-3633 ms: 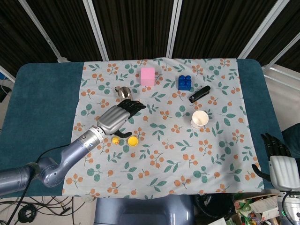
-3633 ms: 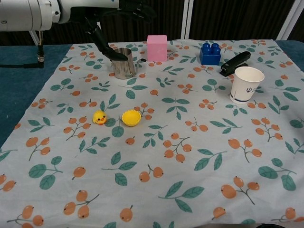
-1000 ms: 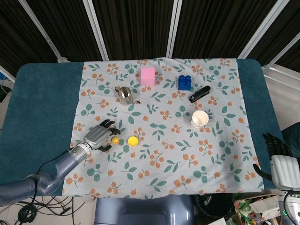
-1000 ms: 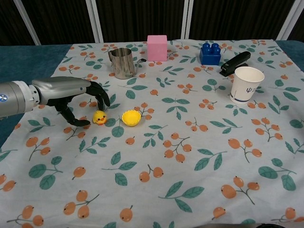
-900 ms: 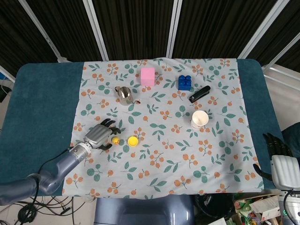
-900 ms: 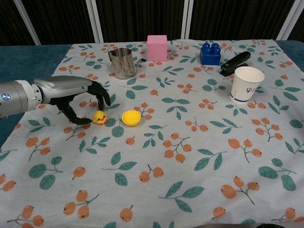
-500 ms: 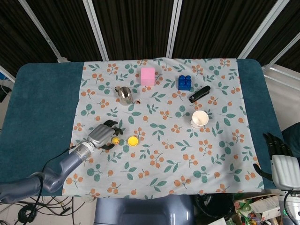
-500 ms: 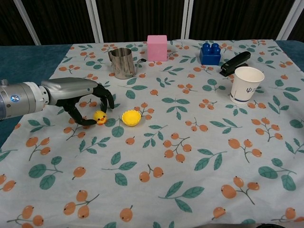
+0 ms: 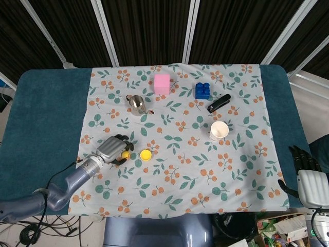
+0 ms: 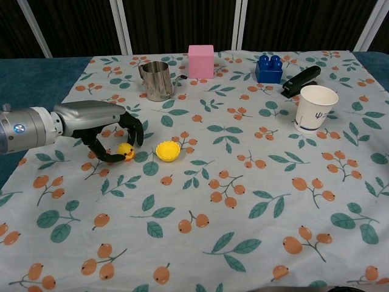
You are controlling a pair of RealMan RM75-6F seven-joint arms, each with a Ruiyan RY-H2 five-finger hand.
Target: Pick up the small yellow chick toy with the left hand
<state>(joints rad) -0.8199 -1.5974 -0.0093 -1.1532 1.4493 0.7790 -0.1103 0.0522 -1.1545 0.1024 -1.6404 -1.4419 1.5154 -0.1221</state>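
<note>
**A:** Where does the small yellow chick toy (image 10: pixel 126 150) sit?

**B:** On the floral cloth (image 10: pixel 243 182) toward the left side of the worktop (image 9: pixel 46 108). The left hand (image 10: pixel 100 129) is curled around it: the dark fingers (image 10: pixel 135 129) arch over its top and far side, and the thumb comes in low from the near side, so the toy is pinched between them. It looks as if it rests on the cloth, though whether it has left the surface cannot be told.

**A:** And from the head view?

**B:** The same. The left hand (image 9: pixel 113 150) covers most of the chick (image 9: pixel 125 154), with only a bit of yellow showing at the fingertips.

**A:** What lies beside it?

**B:** A small yellow cup-shaped piece (image 10: pixel 168 151), just to the right of the chick and apart from the fingers. Further back stands a metal pitcher (image 10: pixel 157 80), then a pink block (image 10: pixel 201 61), a blue brick (image 10: pixel 270 69) and a black stapler (image 10: pixel 300 81). A white paper cup (image 10: pixel 315 109) stands upright near the stapler.

**A:** The right hand?

**B:** The right hand (image 9: pixel 307 176) shows only in the head view, off the worktop's near right corner. Its dark fingers are extended and slightly apart, holding nothing.
</note>
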